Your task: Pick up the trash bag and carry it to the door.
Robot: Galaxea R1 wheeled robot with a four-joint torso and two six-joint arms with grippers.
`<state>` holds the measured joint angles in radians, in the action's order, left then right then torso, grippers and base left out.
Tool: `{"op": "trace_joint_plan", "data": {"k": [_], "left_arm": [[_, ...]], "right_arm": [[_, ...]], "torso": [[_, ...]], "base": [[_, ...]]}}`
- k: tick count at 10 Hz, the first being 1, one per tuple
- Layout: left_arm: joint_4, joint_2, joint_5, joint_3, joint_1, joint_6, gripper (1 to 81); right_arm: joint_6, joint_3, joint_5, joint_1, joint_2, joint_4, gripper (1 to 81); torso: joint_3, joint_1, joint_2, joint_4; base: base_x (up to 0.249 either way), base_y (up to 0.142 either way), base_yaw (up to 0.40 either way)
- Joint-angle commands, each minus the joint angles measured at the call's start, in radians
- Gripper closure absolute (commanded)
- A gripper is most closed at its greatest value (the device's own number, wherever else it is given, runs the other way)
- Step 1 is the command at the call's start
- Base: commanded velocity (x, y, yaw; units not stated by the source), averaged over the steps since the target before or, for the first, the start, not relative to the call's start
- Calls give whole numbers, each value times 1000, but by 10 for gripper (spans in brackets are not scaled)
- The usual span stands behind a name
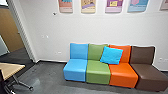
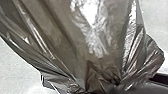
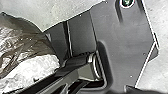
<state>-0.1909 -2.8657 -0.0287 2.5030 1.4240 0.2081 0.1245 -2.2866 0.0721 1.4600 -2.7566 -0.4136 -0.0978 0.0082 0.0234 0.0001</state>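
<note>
Against the pale floor [image 2: 15,72], in the left wrist view, the trash bag [image 2: 62,37] spreads dark, shiny and partly see-through, its plastic creased into long pleats that draw together in a crumpled bunch. The right wrist view has the bag too, bulging close by the robot's own dark plate [image 3: 125,40], with a bright white patch on its side. Whether the left gripper's jaws are pinching the bunched plastic, I cannot tell; nor can I tell whether the right gripper's jaws are spread or pressed together. Ahead of the robot, a row of joined seats [image 1: 98,75] in blue, green, orange and brown stands near the foot of a white wall [image 1: 45,27]. A bright blue pillow [image 1: 111,55] leans, tilted, where the green and orange backs meet. Colourful posters [image 1: 88,6] hang above. Left of the seats, a wooden tabletop [image 1: 12,68] ends in a corner over metal legs, and past the wall's left edge is a brown door [image 1: 10,30].
</note>
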Motion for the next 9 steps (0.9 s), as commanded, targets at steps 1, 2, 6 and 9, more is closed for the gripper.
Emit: {"op": "trace_joint_plan", "data": {"k": [1, 2, 6, 9], "left_arm": [[1, -3, -69, 22, -40, 5, 811], [1, -12, -69, 40, -40, 5, 811], [2, -72, -71, 143, -44, 5, 811], [2, -86, -71, 163, -44, 14, 811]], "right_arm": [[6, 10, 78, -39, 10, 4, 10], [4, 9, 78, -40, 9, 4, 10], [4, 3, 78, -39, 3, 4, 10], [4, -20, 78, -37, -13, 4, 10]], "torso": [[-1, 0, 0, 0], [-1, -1, 0, 0], [3, -1, -1, 0], [41, -2, -1, 0]], "base": [[0, 0, 0], [0, 0, 0], [0, 0, 0], [0, 0, 0]]}}
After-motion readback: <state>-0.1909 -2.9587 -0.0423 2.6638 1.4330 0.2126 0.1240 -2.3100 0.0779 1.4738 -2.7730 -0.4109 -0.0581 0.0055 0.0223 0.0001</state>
